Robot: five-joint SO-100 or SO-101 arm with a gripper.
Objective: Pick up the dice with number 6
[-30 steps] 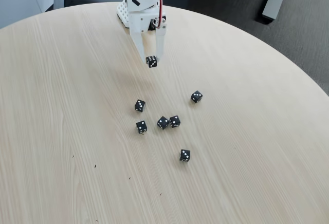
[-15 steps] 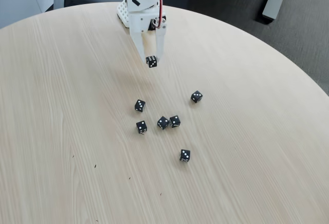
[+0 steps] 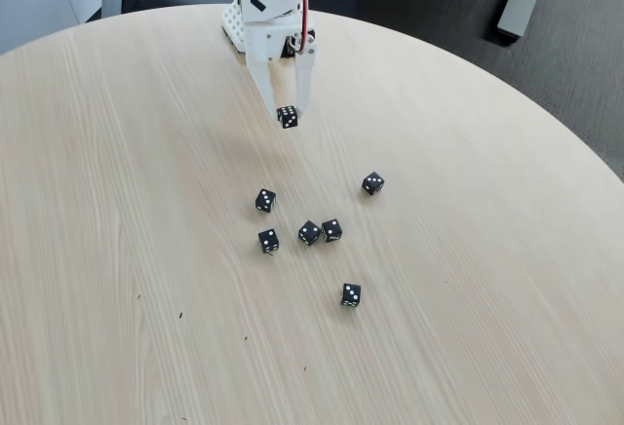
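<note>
Fixed view, die (image 3: 288,116) pinched between jaws, above table (image 3: 468,279)

Seven black dice on show in the fixed view. One die (image 3: 288,116) is pinched between the tips of the single white gripper (image 3: 286,113), up above the wood. Six more lie loose on the one round table (image 3: 117,201): a die at upper left of the cluster (image 3: 265,200), one out to the right (image 3: 372,183), one at lower left (image 3: 268,241), a pair touching in the middle, left of the pair (image 3: 310,233) and right of the pair (image 3: 332,230), and the nearest one at the bottom (image 3: 350,294). One arm, one gripper, two fingers, seven dice in total
</note>
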